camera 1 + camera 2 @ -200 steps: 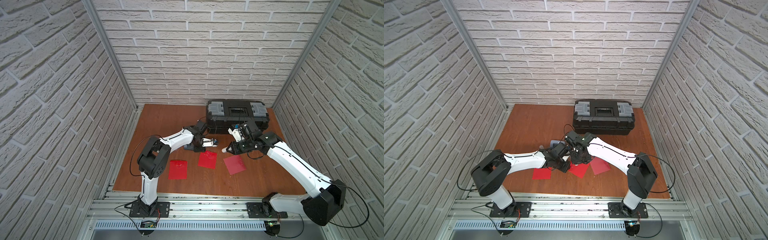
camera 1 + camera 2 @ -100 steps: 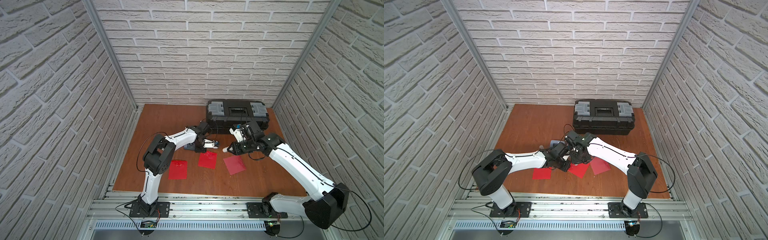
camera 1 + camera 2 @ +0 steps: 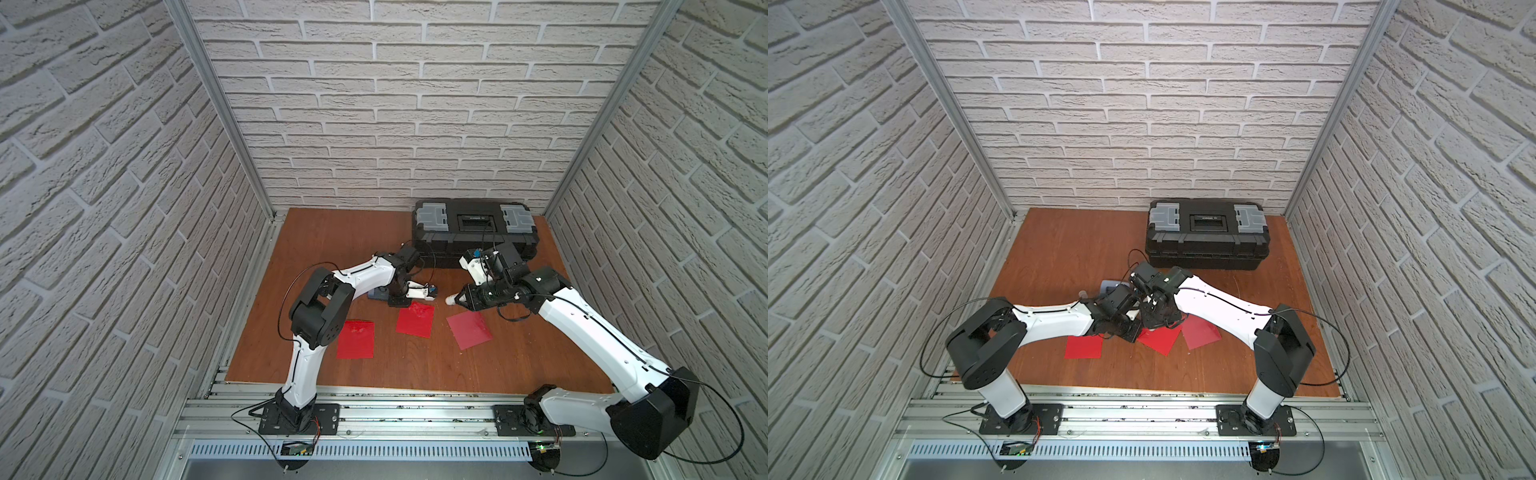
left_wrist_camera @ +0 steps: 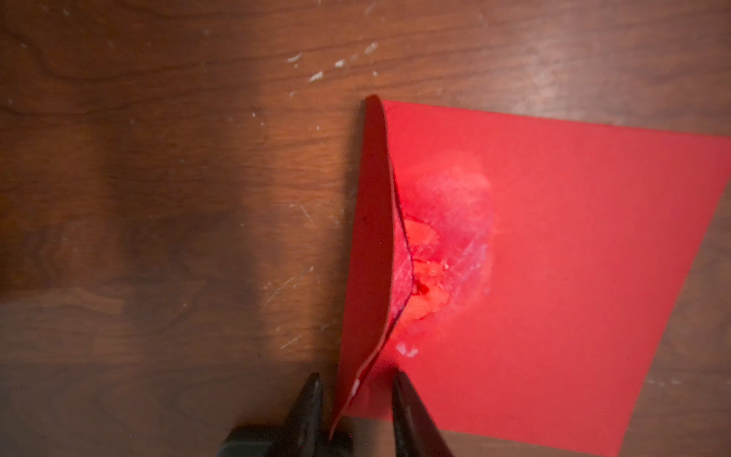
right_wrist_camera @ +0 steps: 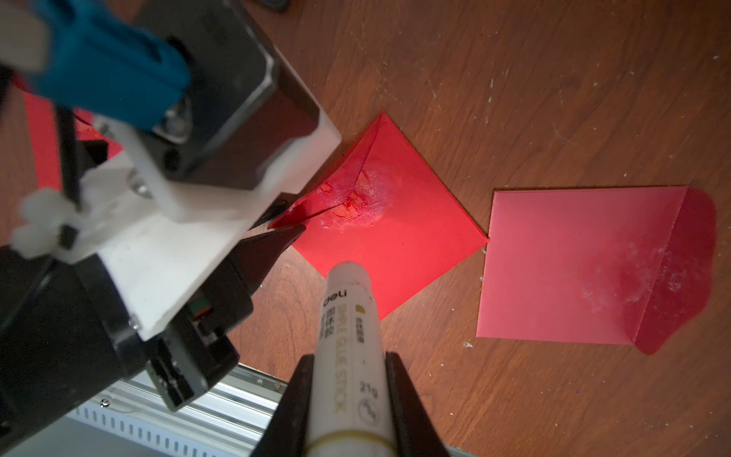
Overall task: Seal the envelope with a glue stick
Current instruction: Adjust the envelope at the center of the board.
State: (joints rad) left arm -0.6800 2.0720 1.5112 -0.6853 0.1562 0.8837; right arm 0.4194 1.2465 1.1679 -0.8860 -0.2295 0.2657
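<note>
Left hand (image 4: 355, 380) straddles the raised flap (image 4: 372, 237) of the middle envelope (image 4: 553, 257). Its jaws stand a little apart, one on each side of the paper, and the wrist view shows a gap, so the hand is not yet clamped. Under the flap a pale glue smear (image 4: 455, 221) already marks the envelope's body.

Right hand (image 5: 350, 362) is clamped on the glue stick (image 5: 348, 308), gripping the lower barrel, with the tip aimed at the same envelope from just beside its edge and above the bench (image 5: 553, 79). I cannot tell whether the cap is on.

In a top view the stick (image 3: 451, 298) sits at about 2 o'clock from that envelope, with the left hand at its 12 o'clock edge. One more envelope (image 3: 355, 338) lies at 8 o'clock and another (image 3: 469, 330), its flap open, at 3 o'clock. The toolbox (image 3: 473, 232) is well off at 1 o'clock.

Judging by the smear, the gluing step looks done or nearly so, and closing the flap is the step in hand. The next move calls for a light pinch on the flap without tearing it. After that comes either one more pass of the stick under it, or folding it down and pressing it onto the smear. The stick must stay clear of the left hand's fingers, which are close.
</note>
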